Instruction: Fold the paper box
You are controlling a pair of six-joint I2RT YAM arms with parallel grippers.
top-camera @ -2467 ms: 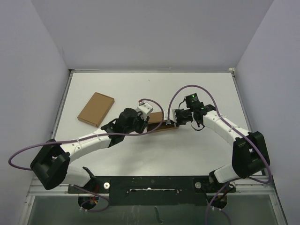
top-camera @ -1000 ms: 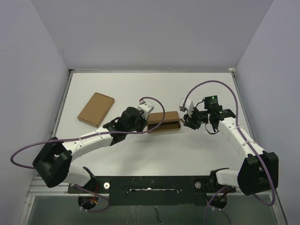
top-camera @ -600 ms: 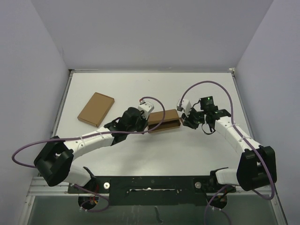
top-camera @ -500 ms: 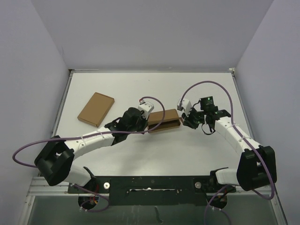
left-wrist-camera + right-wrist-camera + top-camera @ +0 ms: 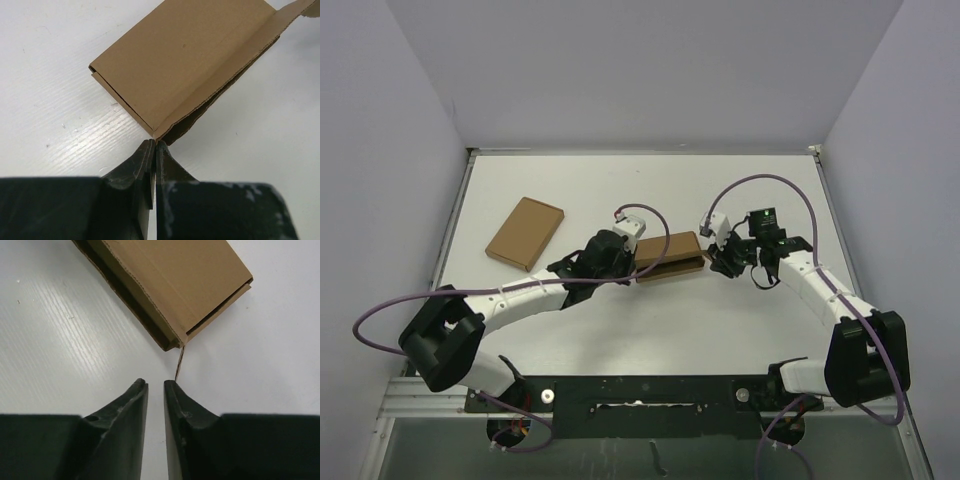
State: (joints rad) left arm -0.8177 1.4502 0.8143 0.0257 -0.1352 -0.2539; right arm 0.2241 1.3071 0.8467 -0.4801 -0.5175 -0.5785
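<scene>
A: The left claw (image 5: 152, 146) is fully closed, tips at the paper box (image 5: 185, 65) corner; whether it pinches cardboard, I cannot tell.
B: The right claw (image 5: 155, 385) is slightly apart, empty, before the loose flap (image 5: 179, 365). The box lies mid desk (image 5: 720, 320), between them.
A: A push may slide it and crush the flap.

Plain brown paper box (image 5: 670, 257); white table (image 5: 720, 320); lavender walls (image 5: 640, 70)

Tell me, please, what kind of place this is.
Probably a robot test cell in a laboratory: a white table closed in by plain walls, a left arm and a right arm bolted at its near edge, and a paper box lying on it.
</scene>
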